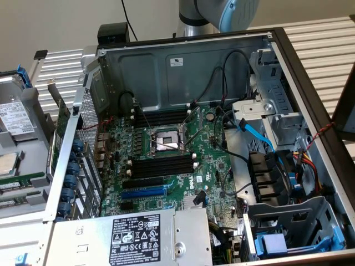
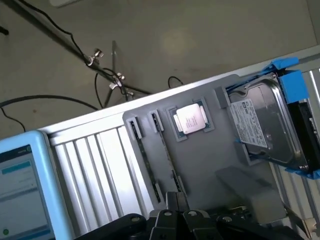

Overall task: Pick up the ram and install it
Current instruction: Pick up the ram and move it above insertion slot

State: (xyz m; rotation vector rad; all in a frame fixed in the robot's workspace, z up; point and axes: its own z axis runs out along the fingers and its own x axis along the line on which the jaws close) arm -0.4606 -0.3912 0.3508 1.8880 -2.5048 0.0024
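**Grey tray (image 2: pixel 210 165) keeps the ram (image 2: pixel 168 155) on edge; claw (image 2: pixel 177 200) closed and empty**

At the exterior view's left, the tray sits on the slatted tabletop (image 2: pixel 100 160) beside the open case (image 1: pixel 183 66). Its moulded pockets give each part a fixed spot, likely so that a pick starts from a known place.

Going across the tray in the wrist view, two grooves each hold a thin stick on edge: a spare stick (image 2: pixel 144 159), then the ram. Standing that way leaves the long top edge free for a pinch. Beyond them a cpu (image 2: pixel 191 119) lies in a square recess. Past that is a drive (image 2: pixel 262 125) in a blue bracket (image 2: pixel 292 80).

The claw hangs close to one end of the ram's groove. Its fingers are pressed together with nothing between them, so the ram is not yet picked.

In the exterior view's middle, the board (image 1: pixel 213 160) lies flat in the case. Its black slots (image 1: pixel 161 166) look empty and face up, ready to take a stick pressed straight down. The arm (image 1: pixel 222 14) stands behind the case's far wall.
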